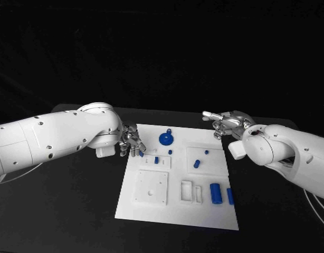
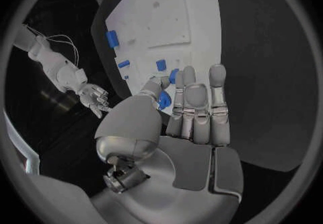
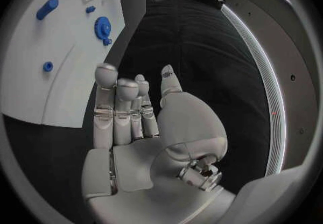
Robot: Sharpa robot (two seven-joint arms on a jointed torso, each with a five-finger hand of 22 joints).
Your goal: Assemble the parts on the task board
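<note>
The white task board [image 1: 179,212] lies in the middle of the black table. On it are a blue gear [image 1: 167,138], a short blue cylinder [image 1: 197,163] and two upright-lying blue cylinders [image 1: 216,193] near its right edge. My left hand [image 1: 129,143] hovers at the board's far left edge and pinches a small blue part [image 2: 166,100] between thumb and fingers; the other fingers [image 2: 215,95] are bent. My right hand [image 1: 224,124] floats off the board's far right corner, fingers [image 3: 111,105] curled, thumb apart, holding nothing.
Raised white blocks [image 1: 153,187] with holes and a slotted holder [image 1: 187,191] sit on the board's near half. Smaller blue pegs [image 1: 156,159] stand near its middle. Black table surface [image 1: 63,211] surrounds the board on both sides and in front.
</note>
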